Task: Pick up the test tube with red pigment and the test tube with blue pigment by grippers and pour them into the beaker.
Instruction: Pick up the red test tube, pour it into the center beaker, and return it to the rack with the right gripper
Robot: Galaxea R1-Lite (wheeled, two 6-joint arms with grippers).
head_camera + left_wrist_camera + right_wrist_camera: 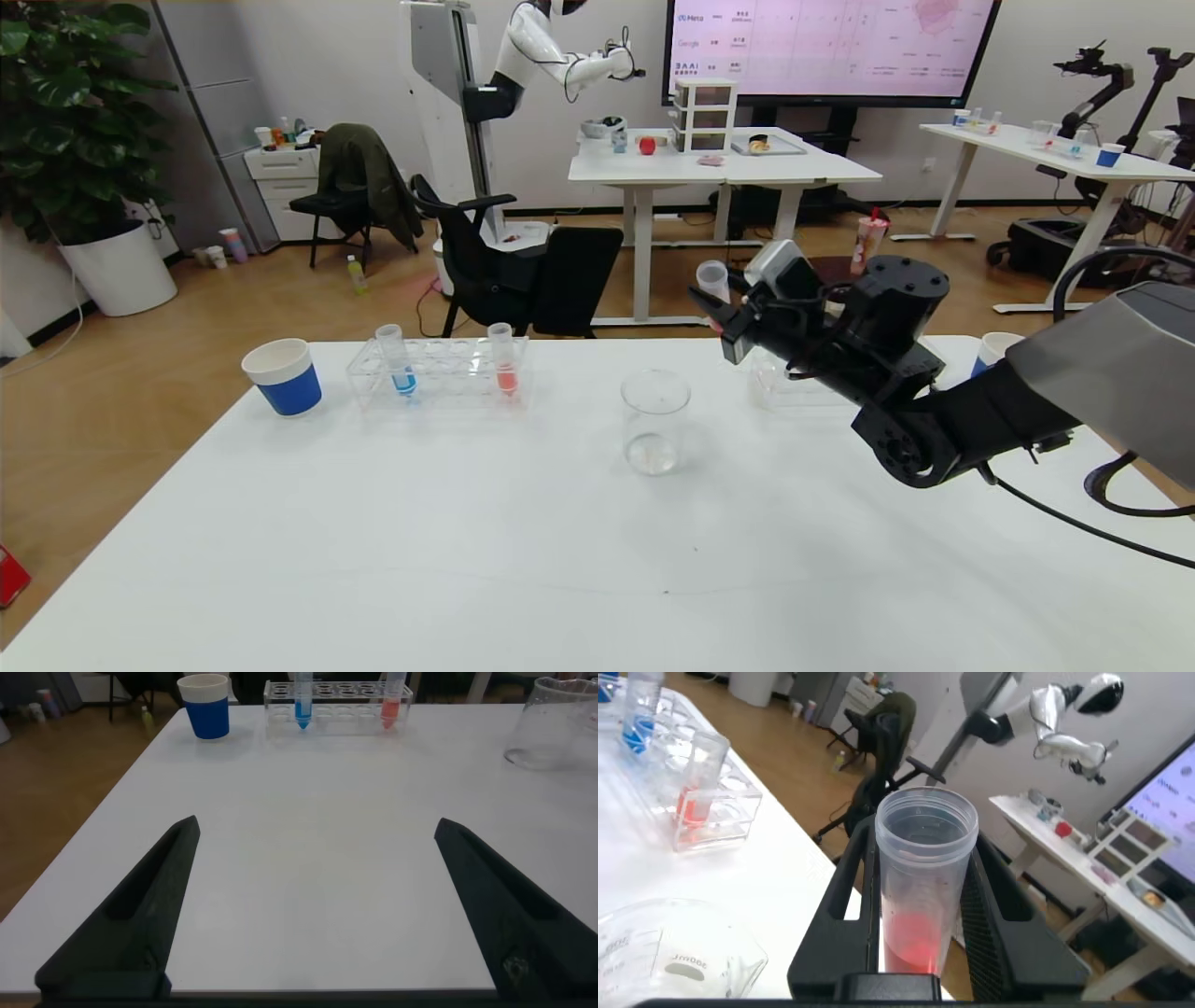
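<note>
While clamped tight in the right gripper (920,924): slim clear red-liquid test tube (920,891), above and beside the clear glass beaker (655,420); left gripper (313,905) wide open, empty.

— What do you have behind your white table (467,560)?

— A wood-look floor (140,373) and pale walls. Just beyond the table stands a black office chair (523,271). Farther back you see white desks (719,168) below a big wall screen (831,47). Left of the chair, a large potted plant (75,140) fills your corner.
</note>
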